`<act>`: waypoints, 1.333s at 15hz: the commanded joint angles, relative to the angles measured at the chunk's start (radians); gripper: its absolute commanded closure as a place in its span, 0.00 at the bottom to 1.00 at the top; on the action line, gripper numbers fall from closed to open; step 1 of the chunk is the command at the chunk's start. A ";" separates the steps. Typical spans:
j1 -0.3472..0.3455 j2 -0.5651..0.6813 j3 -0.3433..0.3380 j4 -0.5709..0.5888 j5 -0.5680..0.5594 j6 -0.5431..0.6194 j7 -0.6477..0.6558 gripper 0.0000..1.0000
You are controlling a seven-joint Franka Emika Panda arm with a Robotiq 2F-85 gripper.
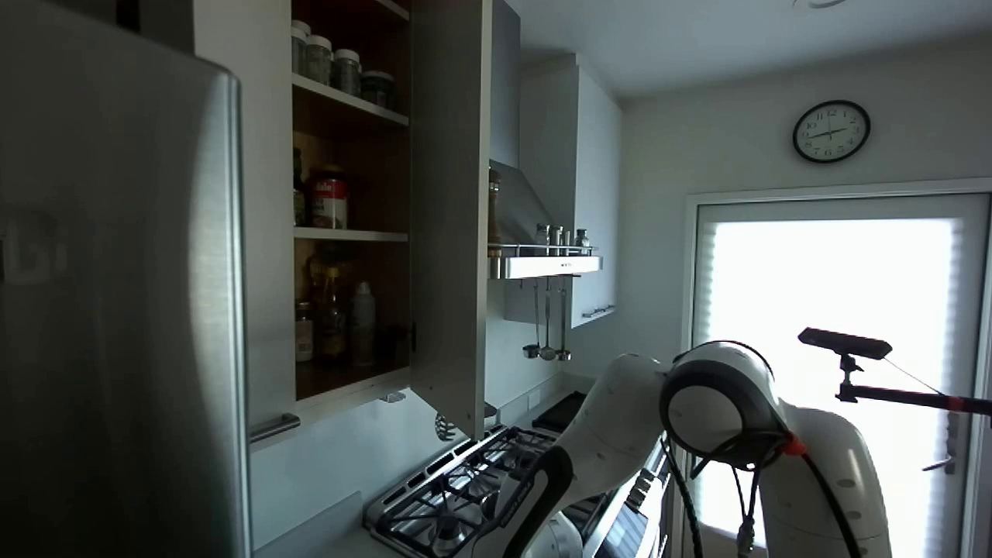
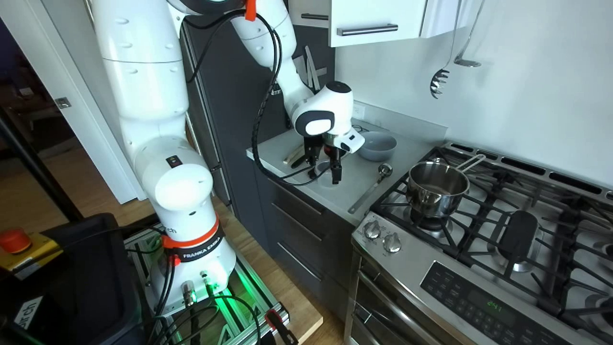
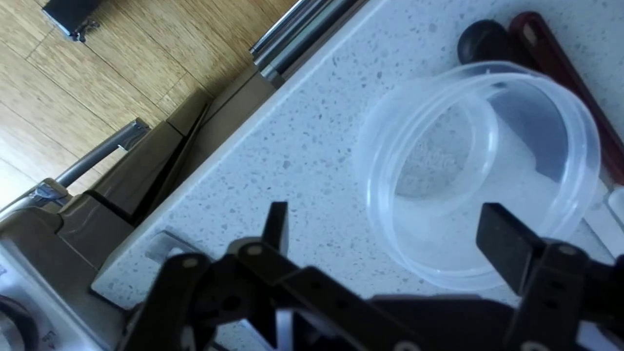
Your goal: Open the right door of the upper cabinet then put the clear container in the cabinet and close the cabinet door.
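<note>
Cabinet shelves [image 1: 350,235] (an exterior view only)

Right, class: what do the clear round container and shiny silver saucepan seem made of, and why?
The clear round container: probably smooth plastic; its thin wall looks slightly cloudy.
The shiny silver saucepan: polished metal, likely stainless steel, given its mirror-like reflections.

The flat right door [image 1: 448,217] of the pale upper cabinet [image 1: 353,393] stands wide open, and the round, clear, open-topped container [image 3: 463,207] sits upright on the speckled countertop [image 3: 302,161], near its edge.
</note>
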 commanded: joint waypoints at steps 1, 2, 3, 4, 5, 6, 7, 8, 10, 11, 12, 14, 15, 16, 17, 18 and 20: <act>0.010 0.034 0.012 -0.009 -0.008 0.062 0.065 0.09; 0.010 0.041 0.016 -0.009 -0.002 0.074 0.072 0.30; 0.012 0.047 0.017 -0.010 -0.002 0.085 0.082 0.33; 0.012 0.051 0.018 -0.011 -0.001 0.091 0.089 0.36; 0.014 0.056 0.016 -0.012 -0.006 0.098 0.100 0.43; 0.014 0.057 0.018 -0.012 -0.003 0.099 0.109 0.51; 0.019 0.058 0.013 -0.013 -0.012 0.103 0.124 0.60; 0.020 0.058 0.012 -0.014 -0.011 0.105 0.133 0.67; 0.021 0.052 0.011 -0.017 -0.010 0.102 0.150 0.83; 0.021 0.050 0.008 -0.020 -0.016 0.103 0.152 0.90; 0.019 0.047 0.007 -0.023 -0.022 0.099 0.143 0.98; 0.007 0.033 0.020 -0.025 -0.003 0.084 0.112 1.00; 0.003 0.022 0.024 -0.028 -0.003 0.078 0.093 0.99; 0.003 0.010 0.021 -0.032 -0.018 0.066 0.077 0.98; 0.003 -0.005 0.017 -0.039 -0.034 0.055 0.060 0.98; 0.006 -0.024 0.007 -0.049 -0.062 0.048 0.051 0.98; -0.013 -0.071 0.033 -0.063 -0.045 0.026 -0.040 0.98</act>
